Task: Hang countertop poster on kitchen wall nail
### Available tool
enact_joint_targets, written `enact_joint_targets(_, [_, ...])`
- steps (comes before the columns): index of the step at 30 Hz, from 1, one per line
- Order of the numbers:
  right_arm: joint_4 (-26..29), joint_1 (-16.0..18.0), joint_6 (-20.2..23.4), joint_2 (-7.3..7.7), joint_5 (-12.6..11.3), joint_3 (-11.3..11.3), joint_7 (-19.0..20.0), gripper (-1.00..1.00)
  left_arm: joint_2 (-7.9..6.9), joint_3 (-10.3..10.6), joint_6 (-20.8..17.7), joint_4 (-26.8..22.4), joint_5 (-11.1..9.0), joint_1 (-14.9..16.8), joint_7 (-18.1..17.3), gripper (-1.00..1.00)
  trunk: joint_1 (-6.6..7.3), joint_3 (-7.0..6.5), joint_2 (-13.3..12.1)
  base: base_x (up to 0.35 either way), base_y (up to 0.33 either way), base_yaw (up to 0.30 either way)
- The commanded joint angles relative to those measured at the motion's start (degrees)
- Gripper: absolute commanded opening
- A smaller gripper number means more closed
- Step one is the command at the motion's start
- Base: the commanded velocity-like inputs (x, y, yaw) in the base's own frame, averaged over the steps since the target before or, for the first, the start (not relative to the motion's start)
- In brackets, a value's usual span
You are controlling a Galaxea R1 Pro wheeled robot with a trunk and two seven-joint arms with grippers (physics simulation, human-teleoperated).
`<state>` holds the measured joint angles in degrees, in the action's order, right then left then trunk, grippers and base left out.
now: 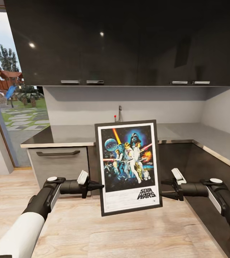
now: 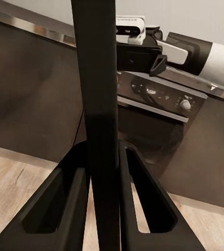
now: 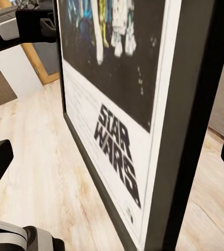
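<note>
While seen from the head camera, poster [image 1: 128, 166] held upright and slightly tilted in mid-air above the wood floor [image 1: 93, 229], in front of the grey tabletop [image 1: 68, 134], pinched at its left side edge by left gripper [image 1: 97, 186], right gripper [image 1: 165, 189] open around the right edge. Dark wall cabinets [image 1: 122, 43] overhead.

From the left wrist, jaws pressed against the poster's black frame edge [image 2: 99, 104]; right gripper [image 2: 159, 58] and an oven [image 2: 159, 104] beyond.

From the right wrist, jaws spread either side of the poster's face [image 3: 117, 136], logo legible; actual contact hard to tell here.
</note>
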<state>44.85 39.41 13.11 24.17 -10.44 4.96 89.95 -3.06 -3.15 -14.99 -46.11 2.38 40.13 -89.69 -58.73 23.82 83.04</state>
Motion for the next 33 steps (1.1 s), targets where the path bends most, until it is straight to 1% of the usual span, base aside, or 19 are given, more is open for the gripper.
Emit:
enact_joint_targets(1, [-0.02,0.05,0.60,0.09,-0.45,0.28,0.05,1.00,0.02,-0.15,-0.57,-0.04,0.25,0.04,-0.31,-1.00,0.00,0.07,0.04,0.000,0.000,0.000])
enact_joint_targets(9, [-0.13,0.05,0.60,0.22,-0.45,0.26,0.05,1.00,-0.01,-0.27,-0.57,-0.09,0.19,0.03,-0.31,-1.00,0.00,0.07,0.04,0.000,0.000,0.000])
enact_joint_targets(12, [-1.13,0.05,0.48,0.23,-0.45,0.32,0.05,1.00,-0.01,-0.26,-0.57,-0.10,-0.97,0.03,-0.31,-1.00,0.00,0.07,0.04,0.000,0.000,0.000])
enact_joint_targets(13, [-1.91,0.05,0.04,0.21,-0.45,0.35,0.05,1.00,-0.01,-0.23,-0.57,-0.11,-1.88,0.04,-0.31,-1.00,0.00,0.07,0.04,0.000,0.000,0.000])
enact_joint_targets(18, [-3.55,0.05,-1.83,0.18,-0.45,0.29,0.05,1.00,-0.18,-0.20,-0.57,-0.12,-3.46,0.04,-0.31,-1.00,0.00,0.07,0.04,0.000,0.000,0.000])
enact_joint_targets(23, [-3.96,0.05,-2.30,0.18,-0.44,0.30,0.05,1.00,-0.27,-0.20,-0.57,-0.72,-3.79,0.04,-0.31,-1.00,0.00,0.07,0.04,0.000,0.000,0.000])
enact_joint_targets(28, [-4.05,0.05,-2.44,0.18,-0.38,0.31,0.05,1.00,-1.14,-0.33,-0.57,-3.08,-3.89,0.04,-0.31,-1.00,0.00,0.07,0.04,0.000,0.000,0.000])
enact_joint_targets(33, [-4.06,0.05,-2.46,0.17,-0.37,0.31,0.05,1.00,-1.54,-0.36,-0.57,-3.74,-3.93,0.04,-0.31,-1.00,0.00,0.07,0.04,0.000,0.000,0.000])
